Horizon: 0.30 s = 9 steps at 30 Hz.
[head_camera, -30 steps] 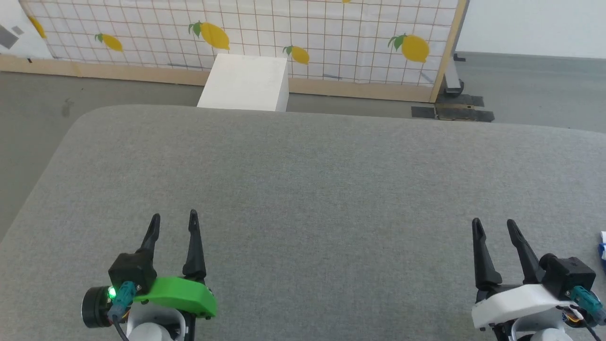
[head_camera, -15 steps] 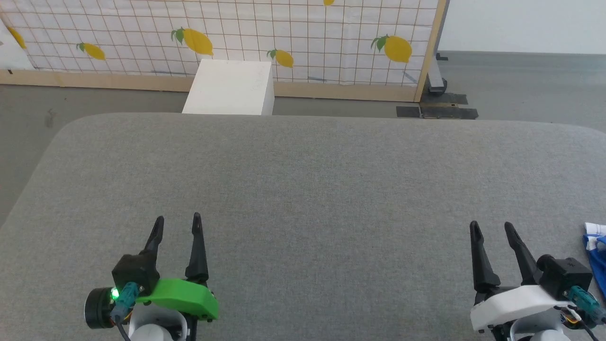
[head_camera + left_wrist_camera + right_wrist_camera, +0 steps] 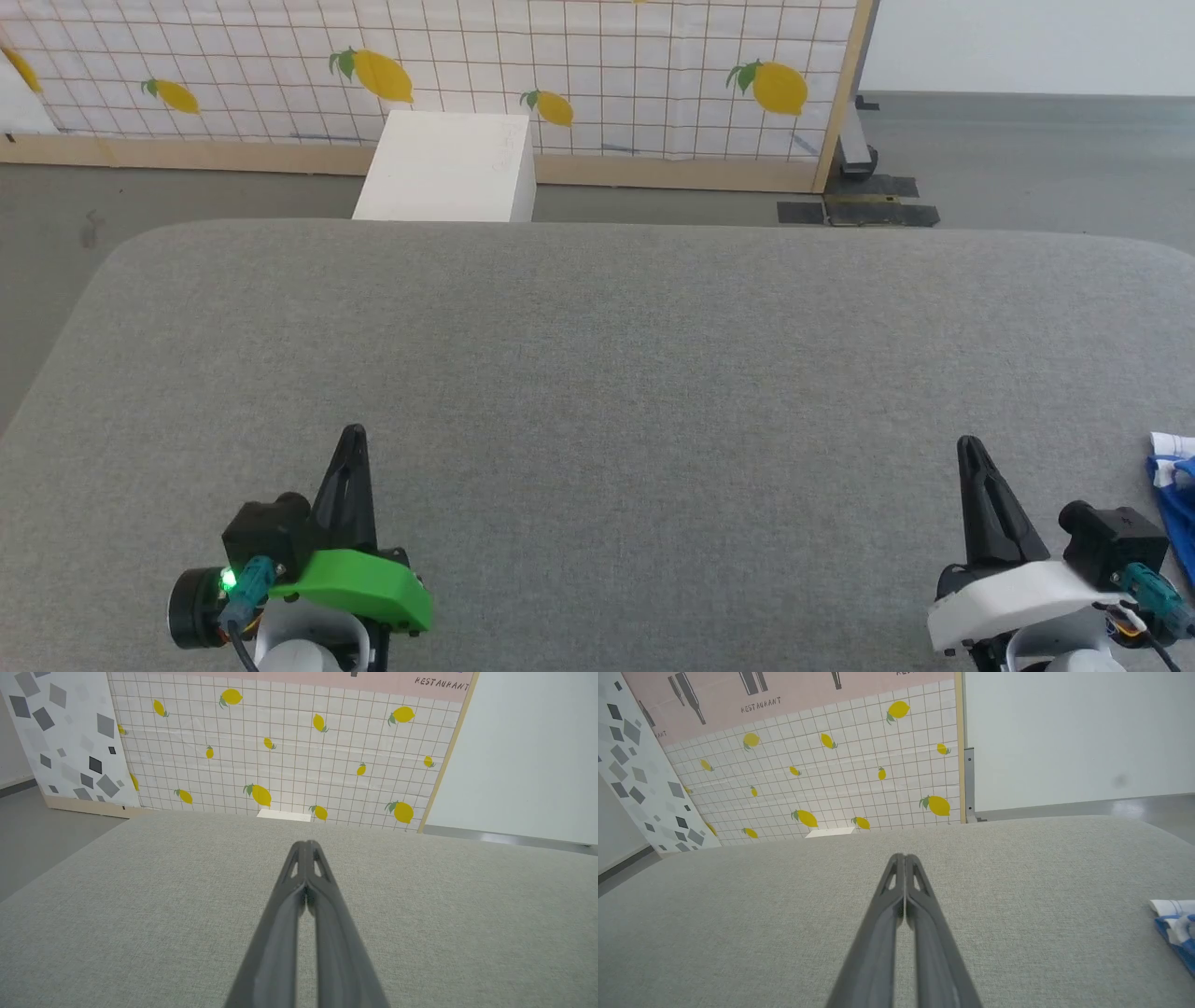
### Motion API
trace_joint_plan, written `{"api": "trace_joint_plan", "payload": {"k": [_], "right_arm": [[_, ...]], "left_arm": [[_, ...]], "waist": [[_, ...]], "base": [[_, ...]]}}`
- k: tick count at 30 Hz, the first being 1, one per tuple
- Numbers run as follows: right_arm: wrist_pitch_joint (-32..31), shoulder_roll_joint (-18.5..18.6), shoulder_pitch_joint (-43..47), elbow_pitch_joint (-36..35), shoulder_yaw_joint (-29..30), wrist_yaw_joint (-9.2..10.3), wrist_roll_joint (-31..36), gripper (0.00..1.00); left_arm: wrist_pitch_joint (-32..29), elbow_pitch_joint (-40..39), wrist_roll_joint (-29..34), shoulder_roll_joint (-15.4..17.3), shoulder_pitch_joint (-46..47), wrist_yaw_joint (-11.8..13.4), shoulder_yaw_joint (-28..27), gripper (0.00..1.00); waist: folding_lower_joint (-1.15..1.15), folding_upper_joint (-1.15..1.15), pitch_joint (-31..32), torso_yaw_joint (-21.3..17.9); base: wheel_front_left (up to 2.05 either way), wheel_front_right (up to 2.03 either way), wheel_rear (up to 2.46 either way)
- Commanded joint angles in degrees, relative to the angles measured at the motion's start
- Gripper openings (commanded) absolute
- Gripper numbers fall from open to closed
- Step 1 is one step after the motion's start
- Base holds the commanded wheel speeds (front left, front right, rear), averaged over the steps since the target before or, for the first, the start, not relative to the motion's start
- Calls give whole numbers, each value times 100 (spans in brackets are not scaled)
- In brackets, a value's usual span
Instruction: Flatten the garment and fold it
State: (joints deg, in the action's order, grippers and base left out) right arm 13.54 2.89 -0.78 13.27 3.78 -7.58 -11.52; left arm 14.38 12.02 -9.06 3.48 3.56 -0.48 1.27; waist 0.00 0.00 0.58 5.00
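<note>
Blue fabric with a white edge marks your garment [image 3: 1178, 499]. It lies on the grey cloth-covered tabletop [image 3: 597, 355] at the far right border of the head view. The frame cuts it off, so you see only a narrow, rumpled strip of it.

Your right end effector [image 3: 971, 446] sits at the lower right of that view, under a white cover. Its two dark fingers are pressed together into a single point and hold nothing. The garment lies off to its right, beside the wrist's black camera housing. It is level with the fingers rather than ahead of them, and bare tabletop separates the two. In the right wrist view the closed fingers aim straight across bare grey cloth. The garment appears low at the right border there, a white fold lying over the blue.

Your left end effector [image 3: 353, 439], under a green cover, sits at the lower left of the head view. It is likewise closed tight and empty, and it is well apart from the garment, on the other side of the right end effector.

Neither set of fingertips touches the tabletop. Past the far edge, a white box [image 3: 448, 168] stands on the floor in front of a lemon-print panel [image 3: 607, 65].
</note>
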Motion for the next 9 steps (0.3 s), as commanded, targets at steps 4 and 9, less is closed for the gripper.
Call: {"api": "trace_joint_plan", "payload": {"k": [4,9], "right_arm": [[-74,0,5,-77,-20,1,66,0],[-129,0,8,-130,-35,1,113,0]], "left_arm": [[-63,-68,54,-4,-21,3,-6,0],[-122,-117,90,-6,-35,5,-11,0]], "waist": [[0,0,-2,-19],[0,0,-4,-39]], "base": [[0,0,0],[0,0,0]]}}
